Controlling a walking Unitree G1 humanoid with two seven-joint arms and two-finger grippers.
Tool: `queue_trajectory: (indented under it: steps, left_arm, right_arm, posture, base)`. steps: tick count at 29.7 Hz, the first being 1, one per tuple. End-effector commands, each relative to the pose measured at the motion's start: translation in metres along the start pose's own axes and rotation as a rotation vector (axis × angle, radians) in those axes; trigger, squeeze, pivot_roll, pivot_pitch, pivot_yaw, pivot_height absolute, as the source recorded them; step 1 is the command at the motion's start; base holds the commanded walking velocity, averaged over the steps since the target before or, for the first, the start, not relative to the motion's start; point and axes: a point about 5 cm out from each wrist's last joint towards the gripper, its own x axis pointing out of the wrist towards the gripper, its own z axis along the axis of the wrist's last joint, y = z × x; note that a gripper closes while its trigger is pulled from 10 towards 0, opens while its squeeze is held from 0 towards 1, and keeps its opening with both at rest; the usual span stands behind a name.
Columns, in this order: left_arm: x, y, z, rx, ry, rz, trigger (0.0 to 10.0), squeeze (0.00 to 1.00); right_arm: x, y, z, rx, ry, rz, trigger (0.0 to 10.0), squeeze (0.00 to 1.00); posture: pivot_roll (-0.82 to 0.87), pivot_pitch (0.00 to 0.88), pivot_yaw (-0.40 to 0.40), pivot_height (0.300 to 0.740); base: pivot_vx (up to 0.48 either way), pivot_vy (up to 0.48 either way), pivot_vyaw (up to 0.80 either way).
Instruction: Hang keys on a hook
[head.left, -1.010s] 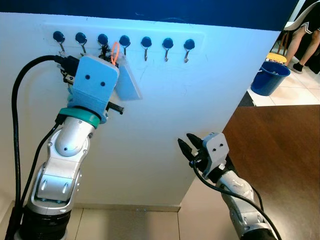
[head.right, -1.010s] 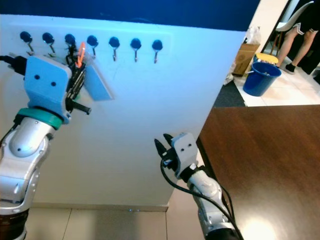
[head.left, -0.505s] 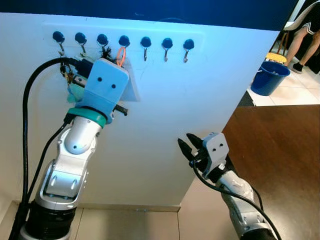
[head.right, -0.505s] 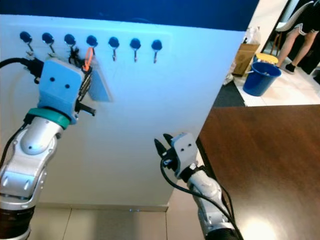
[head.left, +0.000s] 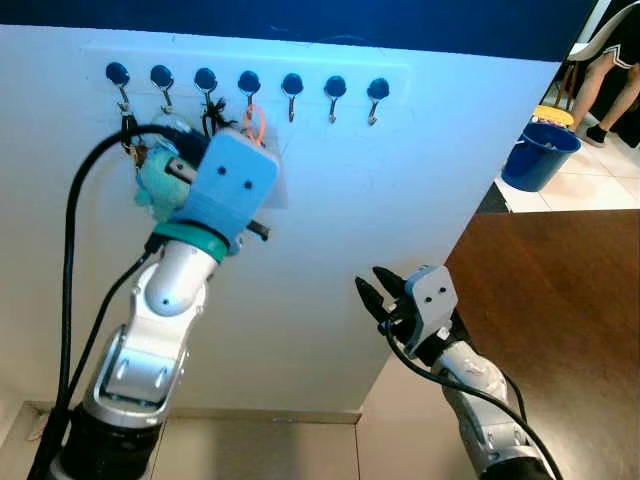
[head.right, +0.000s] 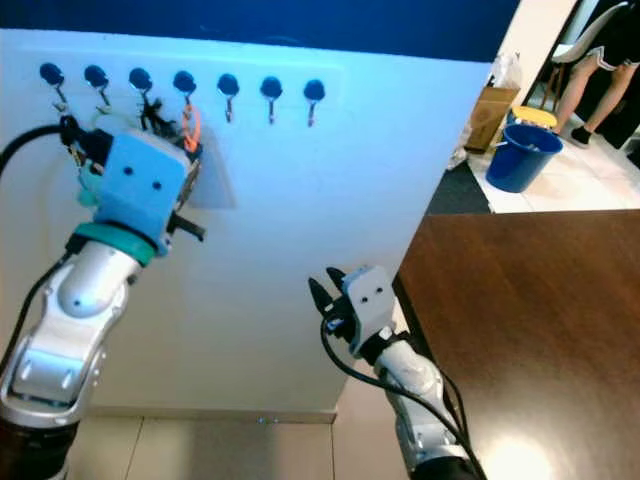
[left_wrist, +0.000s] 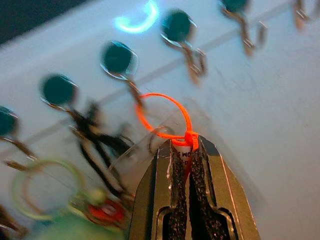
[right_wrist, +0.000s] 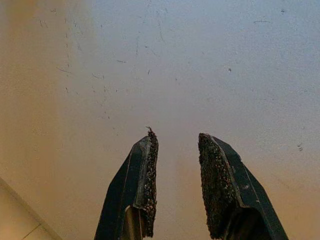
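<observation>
A row of dark-knobbed metal hooks (head.left: 291, 90) runs along the top of the white wall. My left gripper (left_wrist: 182, 149) is raised to the fourth hook (left_wrist: 131, 82) from the left. It is shut on a pale key tag (head.right: 215, 182), right below the knot of the tag's orange loop (left_wrist: 163, 118). The loop overlaps the hook's lower end, but blur hides whether it is threaded on. My right gripper (head.left: 374, 291) is held low beside the wall, open with nothing in it.
Black keys (head.left: 211, 112) hang on the third hook, and a ring with a green plush (head.left: 153, 183) hangs on the first. A brown table (head.left: 560, 300) is at the right. Beyond it are a blue bucket (head.left: 540, 155) and a person's legs (head.left: 608, 70).
My left arm has swung right and down toward the wall. It carried the orange loop from near the third hook to the fourth. The tag now lies flatter against the wall. The right arm has not moved.
</observation>
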Motion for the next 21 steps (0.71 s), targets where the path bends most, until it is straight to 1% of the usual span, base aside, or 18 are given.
queue_trajectory:
  steps: [1, 3, 4, 5, 6, 8, 9, 10, 11, 12, 13, 15, 16, 17, 18, 19, 20, 21]
  left_arm:
    - [-0.003, -0.008, 0.001, 0.015, -0.012, -0.038, 10.0, 0.00]
    - [-0.005, -0.015, -0.003, 0.026, 0.005, -0.067, 10.0, 0.00]
    - [-0.007, -0.019, -0.009, 0.034, 0.028, -0.080, 10.0, 0.00]
    - [-0.007, -0.019, -0.009, 0.034, 0.028, -0.080, 10.0, 0.00]
    - [-0.008, -0.023, -0.017, 0.038, 0.063, -0.095, 10.0, 0.00]
    - [-0.009, -0.024, -0.019, 0.036, 0.075, -0.099, 10.0, 0.00]
    - [-0.009, -0.024, -0.021, 0.017, 0.082, -0.100, 10.0, 0.00]
    - [-0.010, -0.024, -0.023, -0.019, 0.095, -0.101, 10.0, 1.00]
    - [-0.011, -0.024, -0.024, -0.047, 0.105, -0.106, 10.0, 1.00]
    - [-0.011, -0.024, -0.024, -0.047, 0.105, -0.106, 10.0, 1.00]
    - [-0.013, -0.023, -0.026, -0.071, 0.115, -0.101, 10.0, 1.00]
    - [-0.015, -0.023, -0.027, -0.082, 0.121, -0.098, 10.0, 1.00]
    - [-0.019, -0.023, -0.028, -0.118, 0.131, -0.114, 10.0, 1.00]
    - [-0.026, -0.025, -0.029, -0.166, 0.146, -0.151, 10.0, 0.00]
    - [-0.026, -0.025, -0.029, -0.166, 0.146, -0.151, 10.0, 0.00]
    - [-0.032, -0.025, -0.030, -0.206, 0.155, -0.183, 10.0, 0.00]
    - [-0.032, -0.025, -0.030, -0.206, 0.155, -0.183, 10.0, 0.00]
    - [-0.038, -0.024, -0.030, -0.239, 0.158, -0.206, 10.0, 0.00]
  right_arm:
    - [-0.003, 0.000, -0.003, 0.012, 0.008, -0.007, 10.0, 0.00]
    - [-0.003, 0.000, -0.003, 0.013, 0.008, -0.008, 10.0, 0.00]
    - [-0.002, 0.000, -0.003, 0.013, 0.007, -0.008, 10.0, 0.00]
    - [-0.002, 0.000, -0.003, 0.013, 0.007, -0.008, 10.0, 0.00]
    - [-0.002, 0.000, -0.003, 0.013, 0.006, -0.008, 10.0, 0.00]
    - [-0.002, -0.001, -0.003, 0.013, 0.007, -0.008, 10.0, 0.00]
    - [-0.002, -0.001, -0.003, 0.012, 0.007, -0.008, 10.0, 0.00]
    - [-0.002, -0.001, -0.003, 0.012, 0.007, -0.008, 10.0, 0.00]
    - [-0.002, -0.001, -0.003, 0.011, 0.007, -0.008, 10.0, 0.00]
    - [-0.002, -0.001, -0.003, 0.011, 0.007, -0.008, 10.0, 0.00]
    - [-0.002, -0.001, -0.003, 0.011, 0.006, -0.009, 10.0, 0.00]
    - [-0.002, -0.001, -0.003, 0.011, 0.006, -0.009, 10.0, 0.00]
    - [-0.002, -0.001, -0.003, 0.011, 0.005, -0.009, 10.0, 0.00]
    - [-0.002, -0.001, -0.003, 0.010, 0.004, -0.010, 10.0, 0.00]
    - [-0.002, -0.001, -0.003, 0.010, 0.004, -0.010, 10.0, 0.00]
    - [-0.002, -0.002, -0.002, 0.010, 0.003, -0.010, 10.0, 0.00]
    - [-0.002, -0.002, -0.002, 0.010, 0.003, -0.010, 10.0, 0.00]
    - [-0.002, -0.002, -0.001, 0.008, -0.001, -0.010, 10.0, 0.00]
  posture:
    - [0.08, 0.112, 0.046, 0.740]
    - [0.08, 0.111, 0.047, 0.740]
    - [0.07, 0.109, 0.046, 0.740]
    - [0.07, 0.109, 0.046, 0.740]
    - [0.07, 0.108, 0.047, 0.740]
    - [0.07, 0.108, 0.047, 0.740]
    - [0.07, 0.106, 0.046, 0.740]
    - [0.07, 0.104, 0.047, 0.740]
    - [0.07, 0.103, 0.047, 0.740]
    - [0.07, 0.103, 0.047, 0.740]
    - [0.07, 0.103, 0.048, 0.740]
    - [0.07, 0.103, 0.048, 0.740]
    - [0.07, 0.100, 0.048, 0.740]
    - [0.07, 0.099, 0.048, 0.740]
    - [0.07, 0.099, 0.048, 0.740]
    - [0.07, 0.099, 0.048, 0.740]
    - [0.07, 0.099, 0.048, 0.740]
    - [0.07, 0.098, 0.046, 0.740]
  base:
    - [0.000, 0.000, 0.00]
    - [0.000, 0.000, 0.00]
    - [0.000, 0.000, 0.00]
    - [0.000, 0.000, 0.00]
    - [0.000, 0.000, 0.00]
    - [0.000, 0.000, 0.00]
    - [0.000, 0.000, 0.00]
    - [0.000, 0.000, 0.00]
    - [0.000, 0.000, 0.00]
    - [0.000, 0.000, 0.00]
    - [0.000, 0.000, 0.00]
    - [0.000, 0.000, 0.00]
    - [0.000, 0.000, 0.00]
    - [0.000, 0.000, 0.00]
    - [0.000, 0.000, 0.00]
    - [0.000, 0.000, 0.00]
    - [0.000, 0.000, 0.00]
    - [0.000, 0.000, 0.00]
